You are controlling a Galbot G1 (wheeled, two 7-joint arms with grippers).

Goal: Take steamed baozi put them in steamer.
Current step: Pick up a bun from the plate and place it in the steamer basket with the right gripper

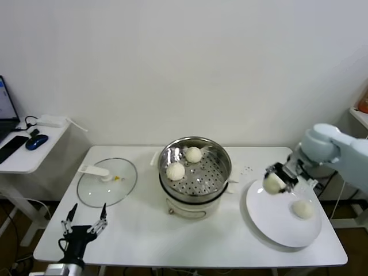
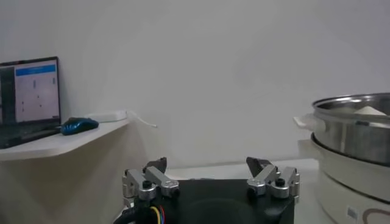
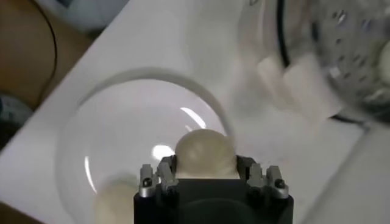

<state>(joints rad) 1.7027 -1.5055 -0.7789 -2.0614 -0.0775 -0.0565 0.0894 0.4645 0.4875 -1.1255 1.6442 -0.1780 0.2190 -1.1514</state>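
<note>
Right gripper (image 3: 206, 173) fingers clamp 1 round baozi (image 3: 205, 151), no long axis, above the plate (image 1: 270, 227).

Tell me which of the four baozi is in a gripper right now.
The baozi over the plate's inner edge, clamped in the right gripper. Another bun lies loose on the plate; two sit in the steamer.

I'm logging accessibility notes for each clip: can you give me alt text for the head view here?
The right gripper holds a bun above the white plate, where one more bun lies. Mid-table, the metal steamer already holds two buns. A glass lid lies on the left, and the left gripper sits open, low by the table's front left corner.
</note>
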